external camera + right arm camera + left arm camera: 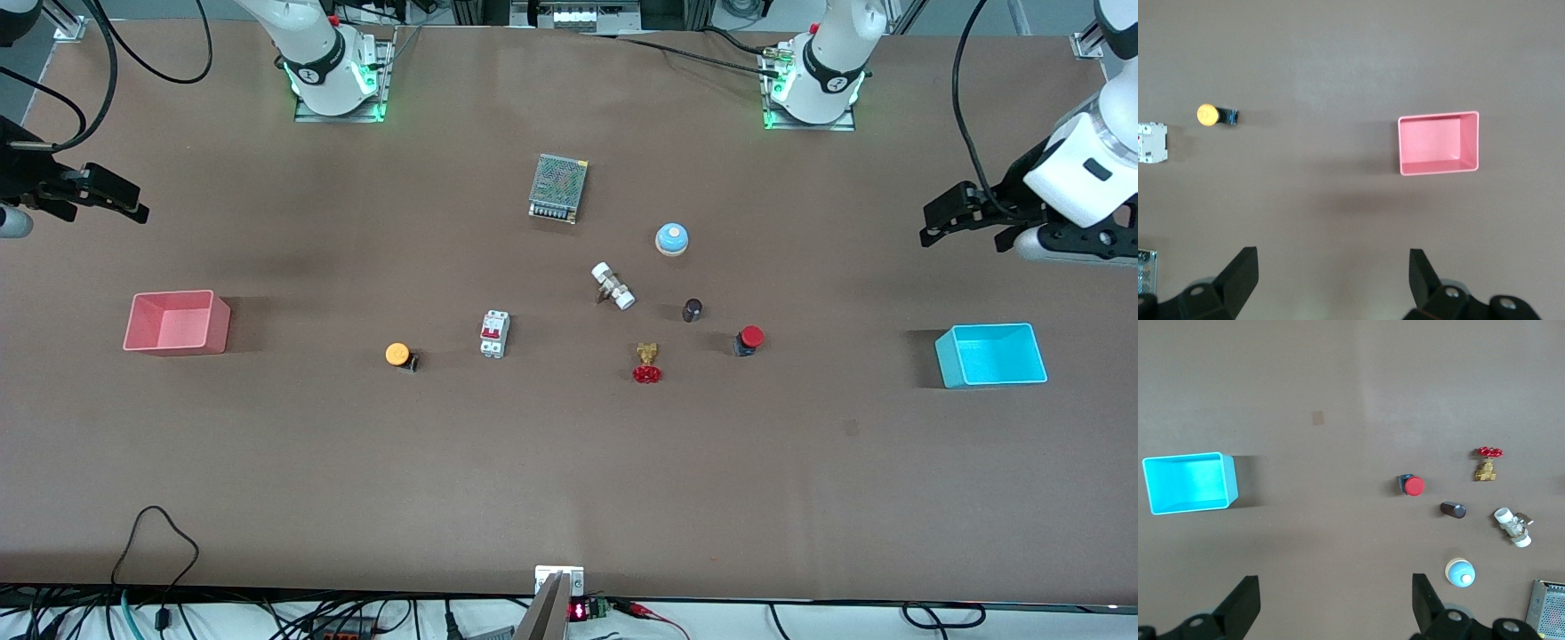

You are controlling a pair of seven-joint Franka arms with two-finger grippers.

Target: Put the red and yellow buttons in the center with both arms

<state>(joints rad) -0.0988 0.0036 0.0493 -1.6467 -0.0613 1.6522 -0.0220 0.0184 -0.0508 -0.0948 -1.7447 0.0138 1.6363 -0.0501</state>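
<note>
Both grippers hang empty with fingers spread wide. The left gripper (933,227) is up over the table's left-arm end, above the cyan bin (991,356); the red button (749,340) lies on its side, it seems, toward the middle from that bin. The right gripper (133,206) mirrors it by the pink bin (176,322), the yellow button (400,356) likewise inward. Each arm has its own button nearer.

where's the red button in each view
Front view: red button on the table, between the brass valve and the cyan bin.
Left wrist view: red button, again between valve and bin.
Right wrist view: not in it.
Shared landmark: the cyan bin.
</note>
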